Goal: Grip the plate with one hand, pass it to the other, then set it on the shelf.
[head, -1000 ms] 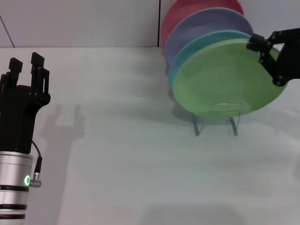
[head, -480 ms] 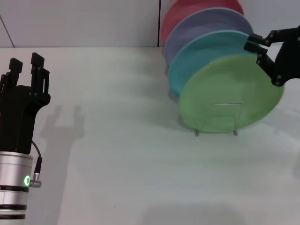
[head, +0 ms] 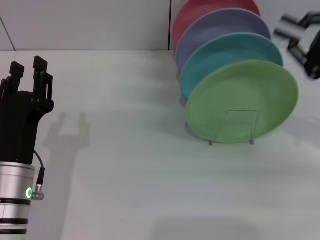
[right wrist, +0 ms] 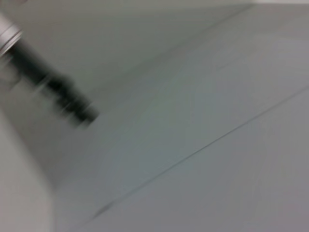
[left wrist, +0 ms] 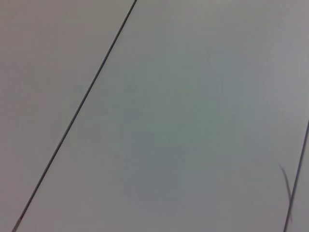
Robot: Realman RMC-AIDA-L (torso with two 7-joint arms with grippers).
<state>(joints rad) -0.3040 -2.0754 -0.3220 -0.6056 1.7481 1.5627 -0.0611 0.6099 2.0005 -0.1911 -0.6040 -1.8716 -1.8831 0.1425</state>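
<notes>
While the green plate (head: 242,101) stands on edge in the wire shelf (head: 235,127) at centre right of the head view, nothing grips it. It is frontmost in a row, ahead of the turquoise plate (head: 220,55), lavender plate (head: 210,27) and red plate (head: 192,12). At the upper right edge, the right gripper (head: 300,37) is clear of the plate, fingers slightly open. At lower left, the left gripper (head: 27,75) points upward, fingers apart, holding nothing.
</notes>
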